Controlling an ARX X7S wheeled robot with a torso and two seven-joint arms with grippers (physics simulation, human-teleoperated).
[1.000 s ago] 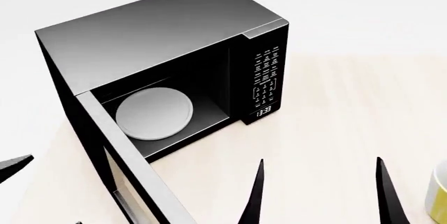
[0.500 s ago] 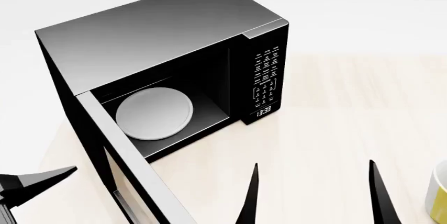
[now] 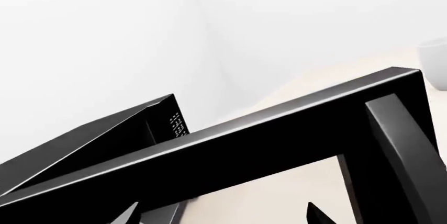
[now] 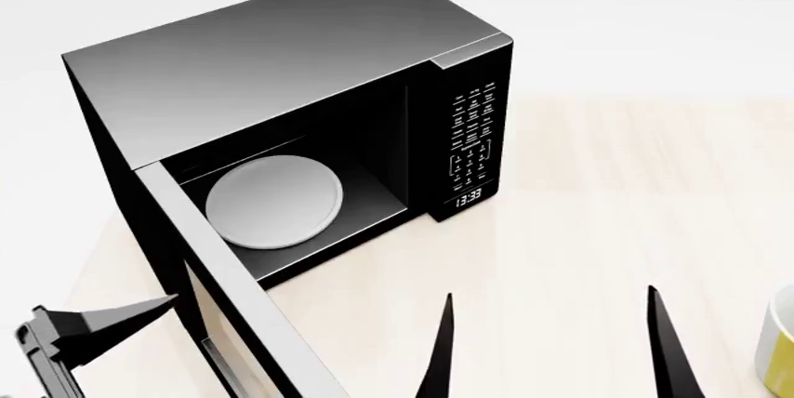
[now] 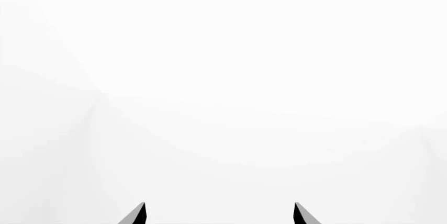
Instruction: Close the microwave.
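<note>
The black microwave [image 4: 273, 54] stands on the pale table [image 4: 620, 193], and its door [image 4: 236, 296] is swung wide open toward me on the left. The white plate [image 4: 273, 201] lies inside, and the keypad [image 4: 474, 133] is on the right front. My left gripper [image 4: 149, 310] is low at the left, just outside the door's outer face, with its tip close to the door. In the left wrist view the gripper [image 3: 220, 217] is open, and the door frame [image 3: 279, 135] crosses just ahead. My right gripper [image 4: 546, 347] is open and empty in front of the microwave, and also shows in the right wrist view [image 5: 220, 213].
A yellow-and-white mug [image 4: 782, 342] stands at the table's right edge near my right gripper. It shows as a white cup in the left wrist view [image 3: 436, 64]. The right wrist view shows only white wall. The door handle is visible at the right in the left wrist view.
My left gripper has moved right and up toward the door's outer face. My right gripper has drifted slightly left and lower in the view. The door has not moved.
</note>
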